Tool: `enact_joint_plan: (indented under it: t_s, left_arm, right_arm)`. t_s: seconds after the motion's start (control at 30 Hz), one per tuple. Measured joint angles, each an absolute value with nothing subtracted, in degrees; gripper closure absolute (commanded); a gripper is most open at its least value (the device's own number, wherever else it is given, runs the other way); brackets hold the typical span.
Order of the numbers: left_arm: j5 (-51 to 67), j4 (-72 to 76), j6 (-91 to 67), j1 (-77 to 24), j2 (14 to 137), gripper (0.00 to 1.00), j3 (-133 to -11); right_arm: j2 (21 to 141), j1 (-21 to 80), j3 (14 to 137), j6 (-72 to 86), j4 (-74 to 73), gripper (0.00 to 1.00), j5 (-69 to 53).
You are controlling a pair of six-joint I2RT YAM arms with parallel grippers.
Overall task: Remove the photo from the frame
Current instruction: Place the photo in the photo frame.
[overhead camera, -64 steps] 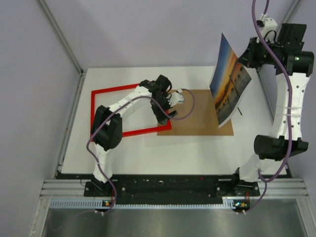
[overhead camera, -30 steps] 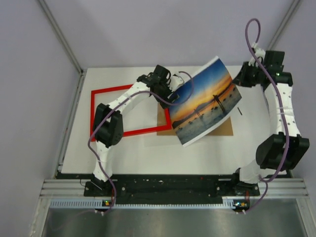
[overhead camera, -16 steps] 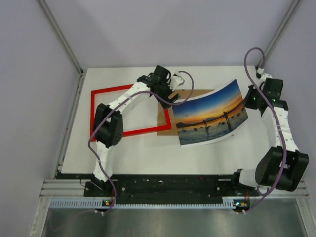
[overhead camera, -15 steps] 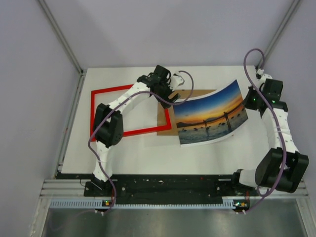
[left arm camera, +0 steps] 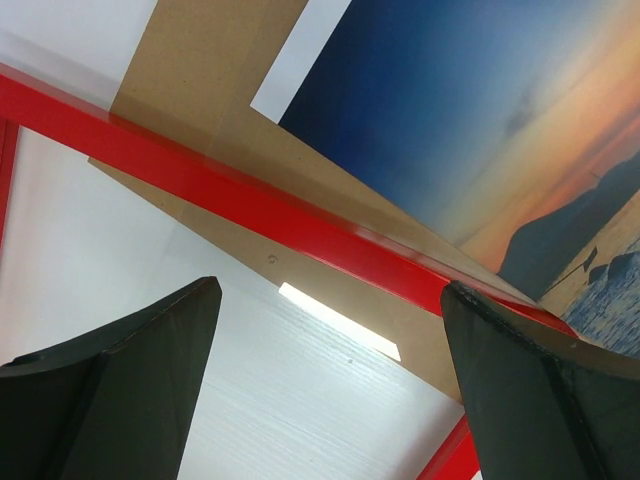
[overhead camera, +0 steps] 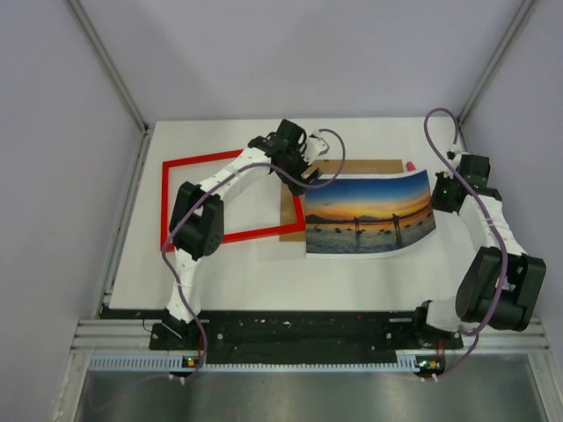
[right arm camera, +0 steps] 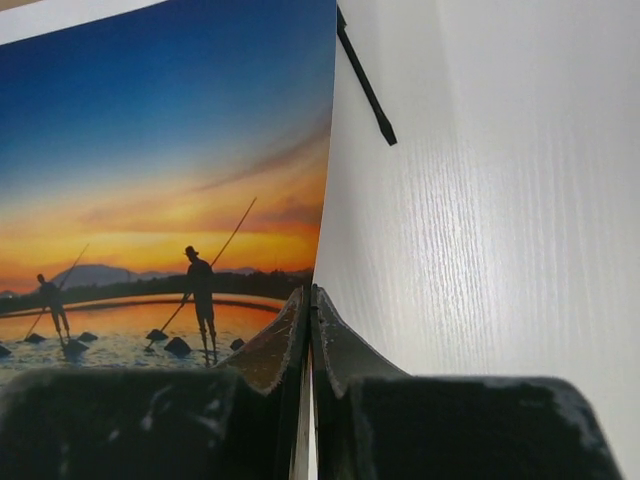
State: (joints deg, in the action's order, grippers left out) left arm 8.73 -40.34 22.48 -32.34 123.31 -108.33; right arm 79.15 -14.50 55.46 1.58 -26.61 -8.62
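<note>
The photo (overhead camera: 369,214), a sunset print with dark figures, lies nearly flat at centre right, picture side up, its right edge slightly raised. My right gripper (overhead camera: 437,195) is shut on that right edge; in the right wrist view the fingers (right arm camera: 311,300) pinch the photo (right arm camera: 160,180). The red frame (overhead camera: 180,164) lies flat at the left, empty, the white table showing through it. My left gripper (overhead camera: 303,173) is open above the frame's right side, holding nothing; the left wrist view shows the red frame bar (left arm camera: 260,205) and photo (left arm camera: 480,110).
A brown backing board (overhead camera: 352,166) lies under the photo and the frame's right side, also in the left wrist view (left arm camera: 200,60). A small red item (overhead camera: 409,164) lies by the board's far right corner. A screwdriver with a thin black shaft (right arm camera: 365,80) is on the table.
My right gripper has swung the photo from standing upright at the far right down to lying nearly flat over the backing board. My left gripper shifted slightly towards the far side.
</note>
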Motion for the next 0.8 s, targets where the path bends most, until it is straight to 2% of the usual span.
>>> enact_joint_plan:
  t_s: [0.07,0.2,0.3,0.4,0.7,0.8]
  left_arm:
    - [8.8,-40.3,22.3,-32.4,123.3,0.02,-108.4]
    - [9.1,-40.4,22.3,-32.4,123.3,0.02,-108.4]
    - [9.2,-40.5,22.3,-32.4,123.3,0.02,-108.4]
    - [9.5,-40.5,22.4,-32.4,122.5,0.02,-107.6]
    - [10.0,-41.3,22.9,-31.8,115.1,0.02,-103.8]
    - [11.0,-41.6,22.8,-30.6,112.5,0.02,-103.7]
  right_arm:
    - [79.7,-14.5,55.5,1.3,-26.6,0.81,-7.7]
    - [80.6,-14.5,55.5,-0.6,-27.4,0.5,-5.7]
    - [80.9,-14.5,55.5,-1.9,-27.9,0.35,-5.2]
    - [81.4,-14.5,55.5,-2.4,-27.9,0.26,-5.3]
    - [83.4,-14.5,55.6,-3.8,-29.4,0.11,-5.3]
    - [82.7,-14.5,56.1,-4.9,-30.3,0.01,-5.5]
